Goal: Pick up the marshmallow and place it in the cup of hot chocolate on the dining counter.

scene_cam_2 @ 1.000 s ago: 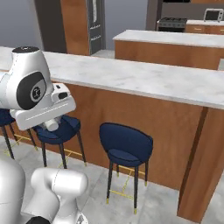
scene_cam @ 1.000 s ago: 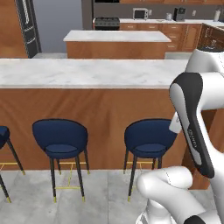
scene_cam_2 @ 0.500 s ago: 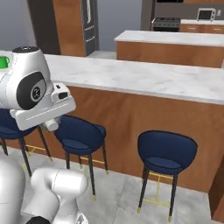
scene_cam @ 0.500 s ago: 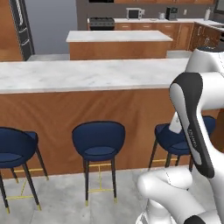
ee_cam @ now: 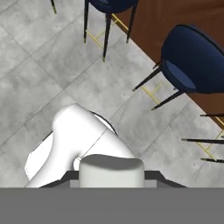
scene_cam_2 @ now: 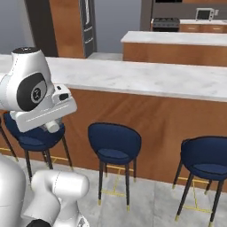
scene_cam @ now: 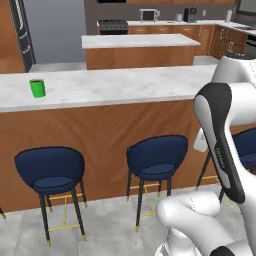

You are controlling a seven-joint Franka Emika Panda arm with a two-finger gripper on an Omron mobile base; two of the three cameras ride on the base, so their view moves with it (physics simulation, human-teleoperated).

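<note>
I see the marshmallow [ee_cam: 111, 170] at bottom centre of the hand view, seated between the jaws; gripper clenched on it. The cup of hot chocolate [scene_cam: 37, 88] stands upper left on the dining counter [scene_cam: 120, 85].

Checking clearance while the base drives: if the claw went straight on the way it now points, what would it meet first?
Probably the grey tiled floor in front of the navy stools; the hand view looks down at it, past the marshmallow at the claw, though depth is unclear.
</note>
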